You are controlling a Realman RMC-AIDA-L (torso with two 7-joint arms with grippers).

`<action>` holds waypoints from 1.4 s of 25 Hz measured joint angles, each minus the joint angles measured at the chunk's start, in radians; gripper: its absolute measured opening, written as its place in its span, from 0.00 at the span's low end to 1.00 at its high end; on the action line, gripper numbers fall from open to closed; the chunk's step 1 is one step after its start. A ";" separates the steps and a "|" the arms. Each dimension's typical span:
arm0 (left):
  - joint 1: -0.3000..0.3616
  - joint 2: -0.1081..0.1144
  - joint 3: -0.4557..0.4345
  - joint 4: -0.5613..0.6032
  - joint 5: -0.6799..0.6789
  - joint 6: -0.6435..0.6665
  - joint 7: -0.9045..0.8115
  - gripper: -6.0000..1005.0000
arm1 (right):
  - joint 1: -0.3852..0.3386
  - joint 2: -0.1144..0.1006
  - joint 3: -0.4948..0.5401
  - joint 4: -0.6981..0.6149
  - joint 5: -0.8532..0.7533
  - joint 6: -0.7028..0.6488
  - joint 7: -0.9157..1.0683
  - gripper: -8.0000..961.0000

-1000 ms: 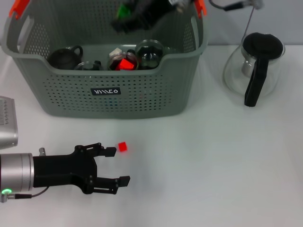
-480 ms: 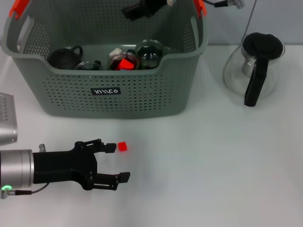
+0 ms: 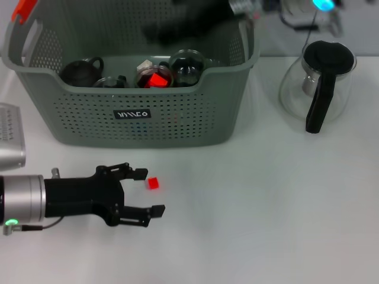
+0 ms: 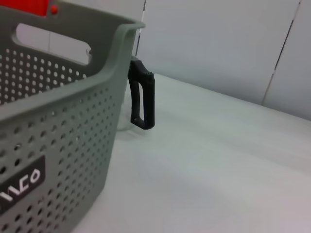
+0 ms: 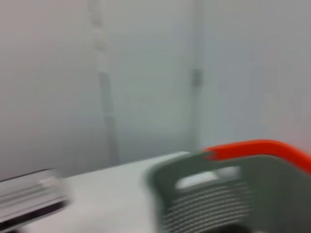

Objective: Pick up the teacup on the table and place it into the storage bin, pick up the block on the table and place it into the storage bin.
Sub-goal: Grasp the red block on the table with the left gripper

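Observation:
A small red block [image 3: 153, 183] lies on the white table in front of the storage bin [image 3: 177, 121]. My left gripper [image 3: 148, 191] is open, low over the table, with the block near its fingertips. The bin is grey-green with perforated walls and orange handle tops; it holds glass cups [image 3: 187, 66], a dark teapot [image 3: 80, 71] and another red block [image 3: 157, 79]. No teacup stands on the table. My right gripper [image 3: 189, 21] is a dark blur above the bin's far side. The bin also shows in the left wrist view [image 4: 48, 145] and the right wrist view [image 5: 223, 194].
A glass pot with a black lid and handle [image 3: 320, 89] stands on the table right of the bin; its handle shows in the left wrist view [image 4: 143, 99]. A silver part of my left arm shows at the head view's left edge.
My left gripper has shifted only slightly toward the bin, and the red block still lies near its open fingers. My right arm has swung above the back of the bin and is blurred.

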 joint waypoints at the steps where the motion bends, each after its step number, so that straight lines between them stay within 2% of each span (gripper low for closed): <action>1: -0.004 0.001 0.000 0.001 0.000 -0.013 0.001 0.93 | -0.039 -0.001 0.003 -0.019 0.036 -0.049 -0.032 0.98; 7: -0.030 0.003 0.030 0.002 0.011 -0.108 0.006 0.93 | -0.209 -0.002 0.027 -0.024 0.111 -0.265 -0.167 0.97; 12: -0.045 0.002 0.102 0.000 0.012 -0.208 0.007 0.93 | -0.278 -0.002 0.031 0.087 0.112 -0.330 -0.218 0.97; 19: -0.047 -0.009 0.181 -0.006 0.013 -0.326 -0.001 0.93 | -0.279 -0.002 0.066 0.222 0.113 -0.357 -0.258 0.98; 30: -0.055 -0.013 0.207 -0.012 0.012 -0.380 -0.042 0.92 | -0.261 -0.005 0.099 0.220 0.109 -0.387 -0.265 0.97; 35: -0.055 -0.013 0.232 -0.013 0.012 -0.375 -0.043 0.85 | -0.250 -0.018 0.100 0.221 0.036 -0.379 -0.266 0.97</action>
